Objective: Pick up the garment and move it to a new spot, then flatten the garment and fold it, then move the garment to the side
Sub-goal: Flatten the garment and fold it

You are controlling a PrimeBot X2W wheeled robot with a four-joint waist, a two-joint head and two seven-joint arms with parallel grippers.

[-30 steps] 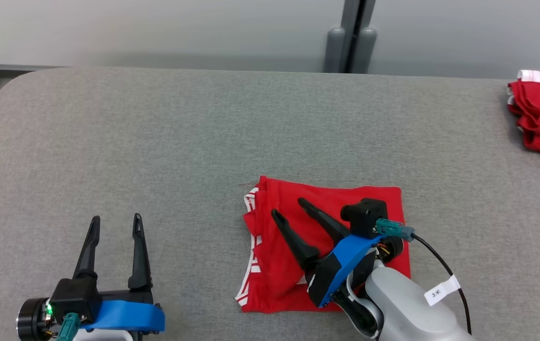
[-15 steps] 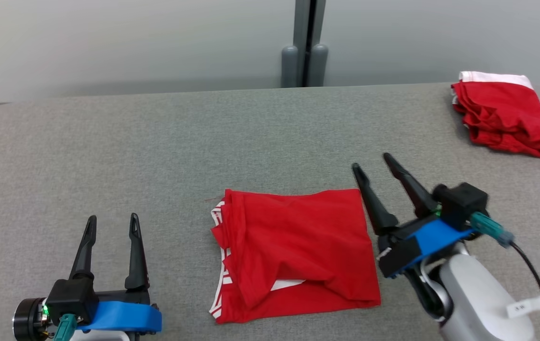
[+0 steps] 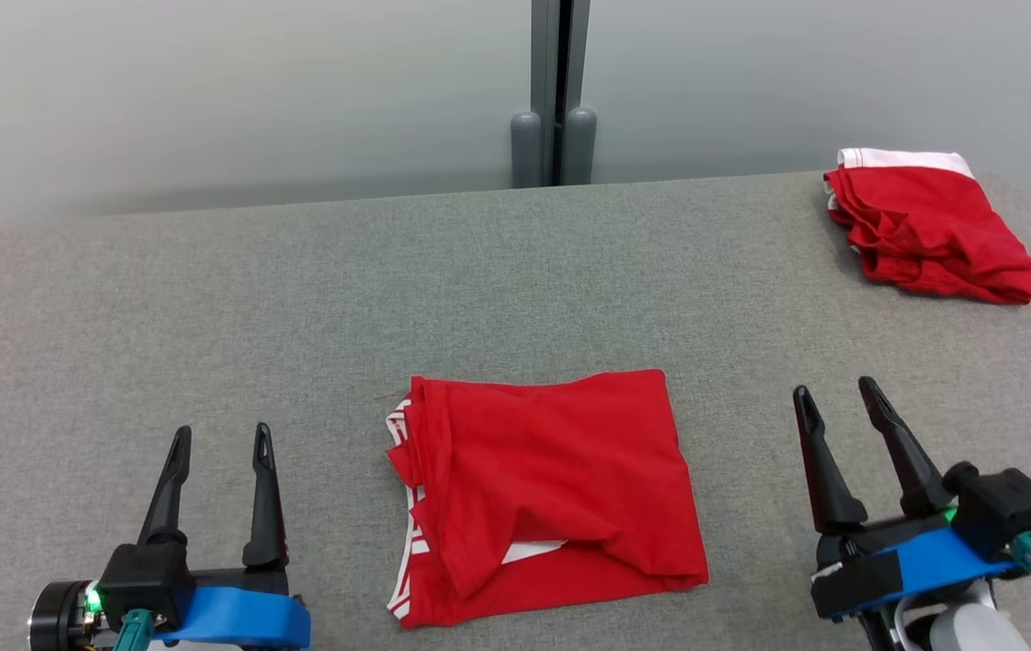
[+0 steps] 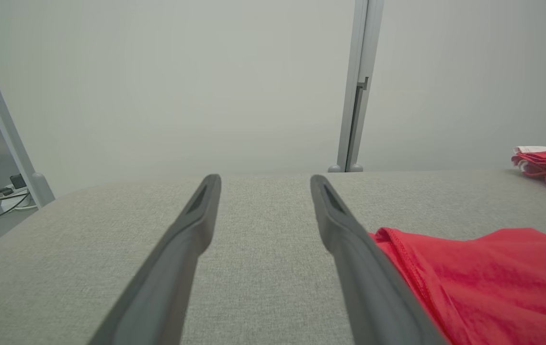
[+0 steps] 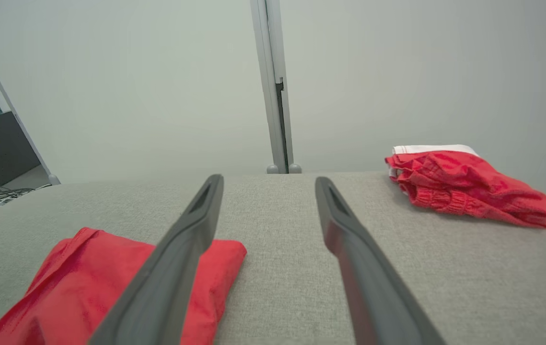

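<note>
Red garment (image 3: 543, 493): folded, flat on grey table (image 3: 298, 298), six o'clock; white waistband mostly tucked under at its nine o'clock edge.
Left gripper (image 3: 222, 432), eight o'clock: fingers spread wide, empty; base cut off.
Right gripper (image 3: 836, 389), four o'clock: likewise spread, empty.
Second red pile (image 3: 927, 226): two o'clock.

Head cam high, looking down; wrist cams low, sharing garment (image 3: 543, 493).
</note>
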